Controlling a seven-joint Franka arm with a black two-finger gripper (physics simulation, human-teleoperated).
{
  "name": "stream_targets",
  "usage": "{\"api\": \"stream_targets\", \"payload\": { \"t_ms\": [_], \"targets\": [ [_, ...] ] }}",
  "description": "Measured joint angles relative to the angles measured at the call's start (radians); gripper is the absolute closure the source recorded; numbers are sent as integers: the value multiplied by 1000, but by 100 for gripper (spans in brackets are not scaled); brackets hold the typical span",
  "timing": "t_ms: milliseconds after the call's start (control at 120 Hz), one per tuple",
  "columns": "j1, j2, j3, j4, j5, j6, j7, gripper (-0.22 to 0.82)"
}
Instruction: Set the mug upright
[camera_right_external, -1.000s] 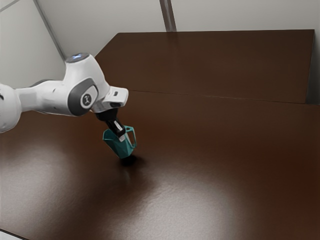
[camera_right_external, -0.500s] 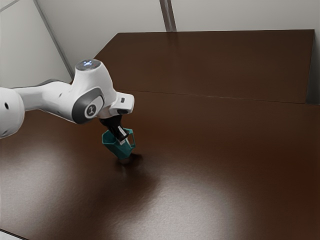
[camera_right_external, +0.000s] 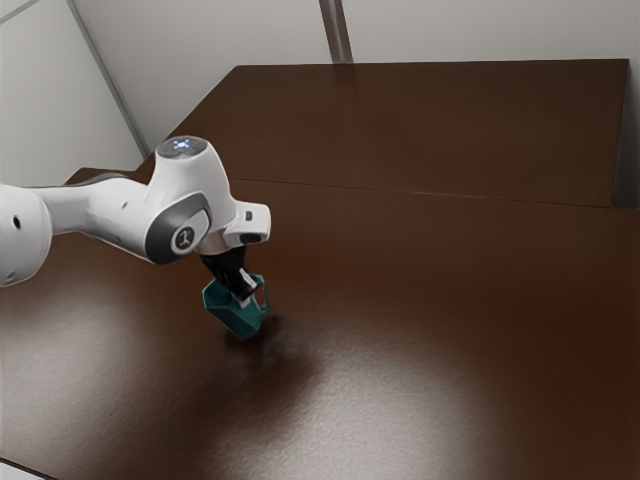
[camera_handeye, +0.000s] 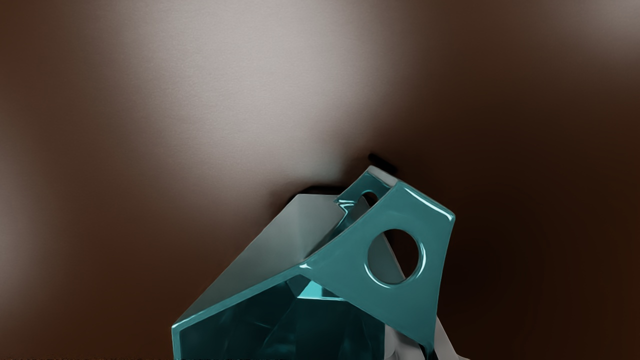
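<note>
- Leaning at a slant, the teal mug (camera_right_external: 230, 317) is at or just above the brown table (camera_right_external: 450, 300); contact is unclear.
- Its handle (camera_handeye: 436, 250) faces the exterior view's right.
- Black gripper (camera_right_external: 246, 297): jaws clamped on the mug's wall.

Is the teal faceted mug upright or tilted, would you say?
Tilted: in the exterior view, the teal faceted mug leans, its mouth toward the exterior view's left.
</note>
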Motion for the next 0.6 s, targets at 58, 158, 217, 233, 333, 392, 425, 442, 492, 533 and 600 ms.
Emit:
{"api": "stream_targets", "payload": {
  "t_ms": [58, 158, 217, 233, 333, 392, 425, 442, 492, 533, 600],
  "targets": [
    [0, 7, 0, -1, 0, 0, -10, 79],
    [-2, 18, 0, 0, 0, 1, -24, 79],
    [-3, 21, 1, 0, 0, 1, -32, 79],
    [-3, 22, 1, -1, 0, 1, -34, 79],
    [-3, 21, 1, -7, -5, 7, -42, 60],
    [-3, 19, 1, -10, -8, 14, -47, 46],
    [-3, 16, 2, -11, -9, 17, -49, 40],
    [-3, 15, 1, -11, -10, 18, -50, 37],
    [-3, 3, 1, -11, -11, 22, -52, 30],
    [-4, -14, 1, -10, -12, 23, -54, 25],
    [-10, -52, 2, -9, -15, 22, -57, 18]
  ]
}}
